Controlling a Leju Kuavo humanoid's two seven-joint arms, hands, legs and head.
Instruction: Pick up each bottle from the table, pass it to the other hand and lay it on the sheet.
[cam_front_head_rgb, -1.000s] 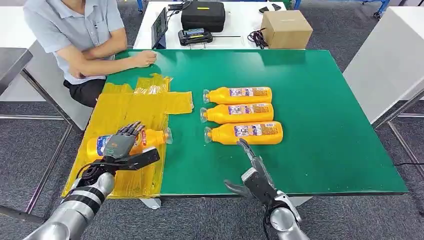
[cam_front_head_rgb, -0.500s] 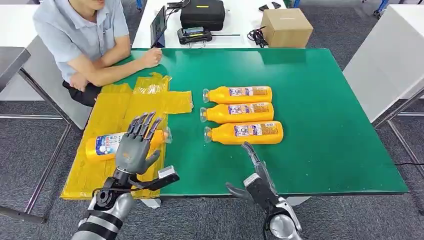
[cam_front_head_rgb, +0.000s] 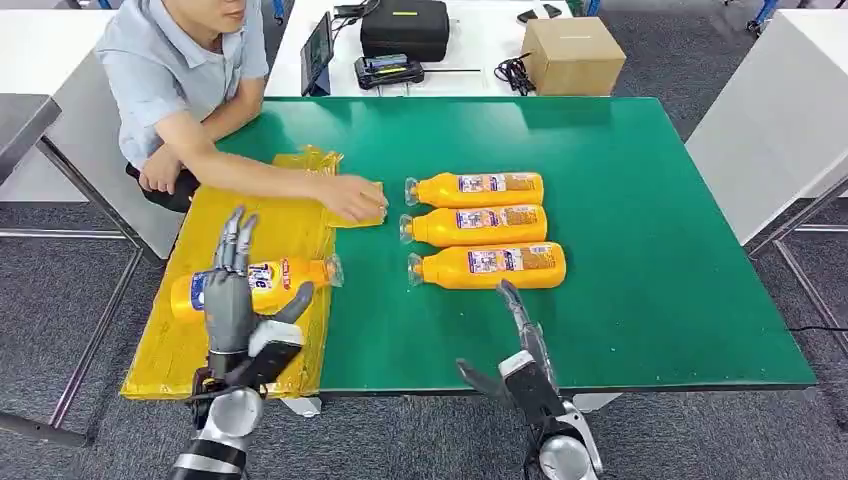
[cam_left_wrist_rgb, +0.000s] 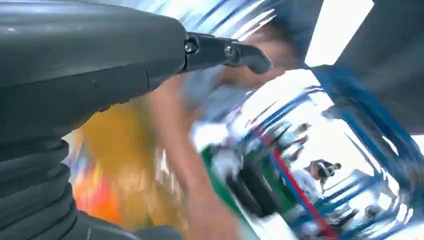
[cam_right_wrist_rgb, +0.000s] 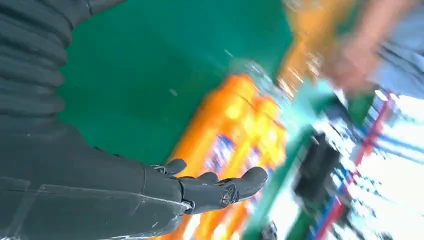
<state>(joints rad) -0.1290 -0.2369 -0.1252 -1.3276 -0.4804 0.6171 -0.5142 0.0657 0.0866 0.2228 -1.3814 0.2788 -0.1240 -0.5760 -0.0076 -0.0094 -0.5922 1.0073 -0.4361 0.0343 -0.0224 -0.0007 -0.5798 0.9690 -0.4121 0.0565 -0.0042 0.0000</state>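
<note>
One orange bottle (cam_front_head_rgb: 262, 281) lies on the yellow sheet (cam_front_head_rgb: 260, 225) at the table's left. My left hand (cam_front_head_rgb: 233, 297) stands in front of it, fingers straight and apart, holding nothing. Three more orange bottles (cam_front_head_rgb: 480, 226) lie side by side on the green table (cam_front_head_rgb: 640, 220), caps pointing left. My right hand (cam_front_head_rgb: 518, 340) hovers at the table's front edge, just short of the nearest bottle (cam_front_head_rgb: 490, 266), fingers extended and empty. The right wrist view shows the blurred bottles (cam_right_wrist_rgb: 235, 130) beyond the hand (cam_right_wrist_rgb: 200, 187).
A person sits at the table's far left; one hand (cam_front_head_rgb: 352, 197) reaches onto the sheet's right corner. A white table behind holds a black case (cam_front_head_rgb: 404, 27), a tablet (cam_front_head_rgb: 320, 55) and a cardboard box (cam_front_head_rgb: 572, 55).
My left hand has risen from over the bottle on the sheet with fingers pointing upright. The person's hand has reached out onto the sheet. My right hand barely moved.
</note>
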